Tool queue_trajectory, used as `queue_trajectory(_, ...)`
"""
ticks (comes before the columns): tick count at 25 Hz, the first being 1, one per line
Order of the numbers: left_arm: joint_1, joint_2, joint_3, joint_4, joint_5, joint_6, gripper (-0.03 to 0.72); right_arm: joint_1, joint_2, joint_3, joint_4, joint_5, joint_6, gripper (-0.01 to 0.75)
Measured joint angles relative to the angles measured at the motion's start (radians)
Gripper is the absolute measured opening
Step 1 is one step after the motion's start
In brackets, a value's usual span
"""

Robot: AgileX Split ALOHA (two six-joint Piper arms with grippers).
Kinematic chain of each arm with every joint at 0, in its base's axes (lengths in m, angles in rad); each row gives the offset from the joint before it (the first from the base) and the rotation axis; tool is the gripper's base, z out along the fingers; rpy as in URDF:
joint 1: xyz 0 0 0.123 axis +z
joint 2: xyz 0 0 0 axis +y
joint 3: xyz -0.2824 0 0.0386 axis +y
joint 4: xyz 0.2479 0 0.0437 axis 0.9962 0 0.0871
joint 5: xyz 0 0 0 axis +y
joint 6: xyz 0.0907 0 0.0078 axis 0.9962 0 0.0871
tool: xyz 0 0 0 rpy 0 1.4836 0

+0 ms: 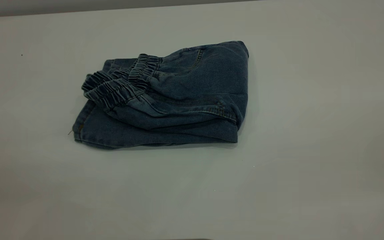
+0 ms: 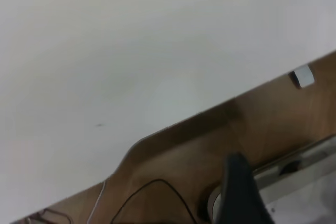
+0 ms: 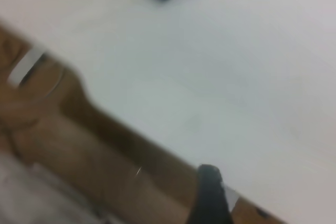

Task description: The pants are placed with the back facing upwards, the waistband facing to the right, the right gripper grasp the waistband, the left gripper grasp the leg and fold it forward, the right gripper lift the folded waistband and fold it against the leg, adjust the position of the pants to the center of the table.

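Pants (image 1: 165, 100) lie folded on the table (image 1: 312, 133), no writing legible; end effector states untellable.

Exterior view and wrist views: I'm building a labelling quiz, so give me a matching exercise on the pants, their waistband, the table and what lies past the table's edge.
Things:
1. waistband
2. table
3. pants
4. surface beyond the table

States:
A. brown, wood-like
B. blue denim, folded into a stack
C. gathered elastic, lying on top
D. pale and plain

Pairs: 1-C, 2-D, 3-B, 4-A
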Motion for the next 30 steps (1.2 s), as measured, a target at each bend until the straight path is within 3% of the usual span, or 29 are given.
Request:
queue_trajectory(6,0.195,-0.002,0.000,0.000,0.000,0.000,0.390,-0.337,-0.087,0.000,0.001,0.004,0.000,0.460)
queue_trajectory(10,0.264,-0.040,0.000,0.000,0.000,0.000,0.390,-0.502,-0.204,0.000,0.001,0.007,0.000,0.460)
queue_trajectory(22,0.270,-0.325,0.000,0.000,0.007,0.000,0.390,-0.533,-0.283,0.000,0.012,0.017,-0.003,0.460)
queue_trajectory(30,0.270,-0.341,0.000,-0.001,0.015,0.000,0.390,-0.533,-0.283,0.000,0.014,0.017,-0.003,0.460)
